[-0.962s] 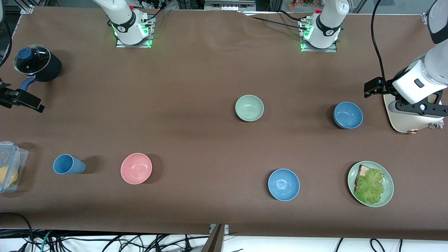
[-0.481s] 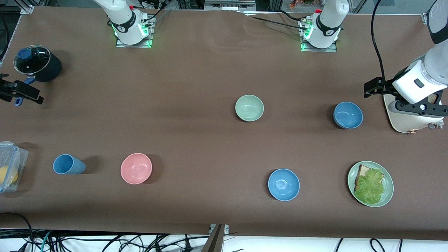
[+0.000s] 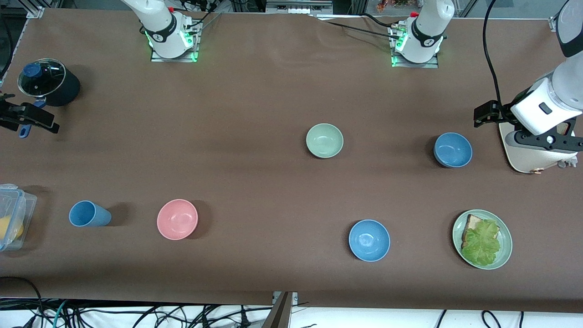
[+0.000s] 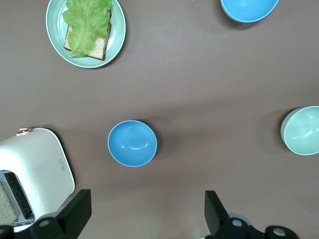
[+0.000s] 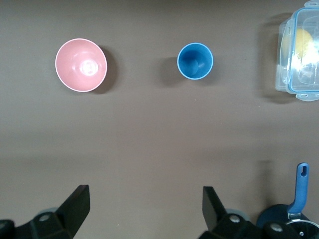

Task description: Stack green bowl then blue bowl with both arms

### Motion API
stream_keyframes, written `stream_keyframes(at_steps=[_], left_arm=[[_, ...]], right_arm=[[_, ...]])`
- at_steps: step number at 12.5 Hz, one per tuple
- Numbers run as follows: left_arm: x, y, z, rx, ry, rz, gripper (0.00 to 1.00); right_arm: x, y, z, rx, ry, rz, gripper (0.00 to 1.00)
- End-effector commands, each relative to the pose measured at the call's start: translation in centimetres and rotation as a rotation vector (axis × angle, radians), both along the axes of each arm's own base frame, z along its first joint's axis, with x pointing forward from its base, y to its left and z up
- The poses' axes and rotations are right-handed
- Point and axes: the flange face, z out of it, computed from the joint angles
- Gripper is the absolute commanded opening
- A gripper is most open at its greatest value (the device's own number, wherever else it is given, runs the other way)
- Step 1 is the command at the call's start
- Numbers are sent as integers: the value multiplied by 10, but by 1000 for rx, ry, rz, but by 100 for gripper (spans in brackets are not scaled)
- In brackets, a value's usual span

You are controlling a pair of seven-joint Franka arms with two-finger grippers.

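Note:
The pale green bowl stands upright near the table's middle. One blue bowl sits beside it toward the left arm's end. A second blue bowl lies nearer the front camera. All three are apart and empty. My left gripper hangs open and empty, high over the table by the toaster, with the first blue bowl in its view. My right gripper is open and empty over the right arm's end of the table, beside the pot, far from all three bowls.
A white toaster stands under the left hand. A green plate with bread and lettuce lies near the front edge. Toward the right arm's end are a pink bowl, a blue cup, a lidded pot and a clear container.
The right arm's hand has shifted a little away from the front camera, over the pot's handle. The left arm and all the bowls have stayed put.

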Motion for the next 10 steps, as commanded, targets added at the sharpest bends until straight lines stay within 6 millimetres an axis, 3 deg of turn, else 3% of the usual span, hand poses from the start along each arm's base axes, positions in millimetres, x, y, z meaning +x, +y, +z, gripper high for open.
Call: stream_keyframes(at_steps=[1,5,7,10], left_arm=[[4,-2,15,26,-34,-15,100],[4,1,14,10,-29,-9,100],[4,4,2,14,-2,-6,100],[11,33,-7,-66,12,58,100]], right_arm=[[-8,1,5,-8,3,16,100],[-6,0,2,-9,8,15,100],[-4,1,4,-13,2,18,100],[-4,-1,3,-31,6,27,100]])
